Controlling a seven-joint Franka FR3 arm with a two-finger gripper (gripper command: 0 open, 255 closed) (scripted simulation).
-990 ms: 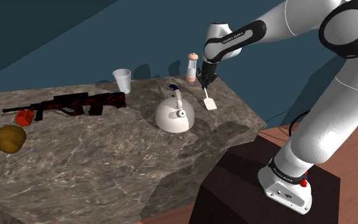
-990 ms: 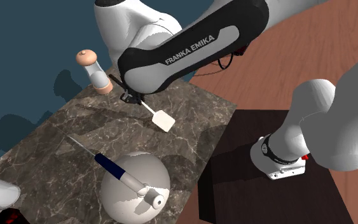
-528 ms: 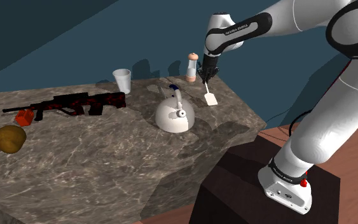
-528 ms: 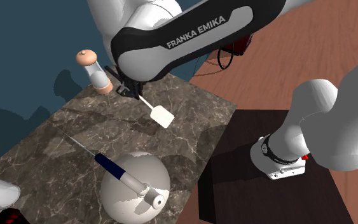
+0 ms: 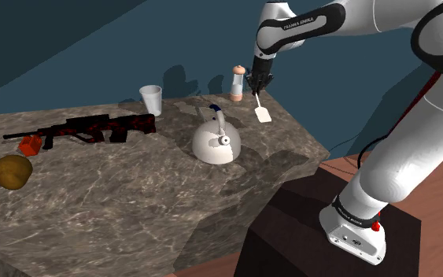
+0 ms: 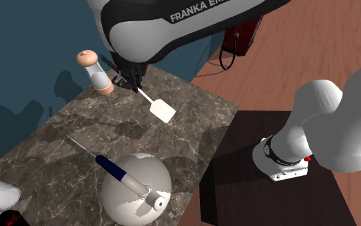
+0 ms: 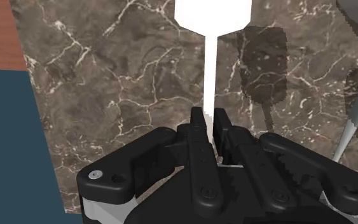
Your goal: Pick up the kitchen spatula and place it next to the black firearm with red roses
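At the shoulder view's far left lay the gun (image 5: 86, 128), black with red flecks, flat on the marbled table (image 5: 133, 204). Its long axis ran nearly along that view's left-right line, with the muzzle end towards the left. A small red thing (image 5: 29, 145) sat just beside its left end, and a brown lump (image 5: 12, 171) lay nearer the camera.

Further right stood a pale cup (image 5: 151, 100), close to the gun's right end. Next came a white kettle (image 5: 215, 143), and then a shaker (image 5: 238, 83) at the table's far edge.

Just right of the shaker hung the gripper (image 5: 255, 90), clenched on the thin handle of the white spatula (image 5: 261, 110). The wrist view showed both fingers pressed against the handle (image 7: 209, 70). The blade pointed away from the hand and threw an offset shadow on the stone, so the spatula was probably clear of the table.

The gun therefore lay well apart from the gripper, towards the shoulder view's left, with the kettle and cup between them. The carry would probably have to pass over or behind those two. Bare stone alongside the gun's near side looked like the roomiest place to set the spatula down.

The only readable writing was on the arm (image 6: 192, 13). Its white letters spelled FRANKA EM before the picture's top edge cut them off. Nothing on the gun, cup, kettle or shaker could be read.
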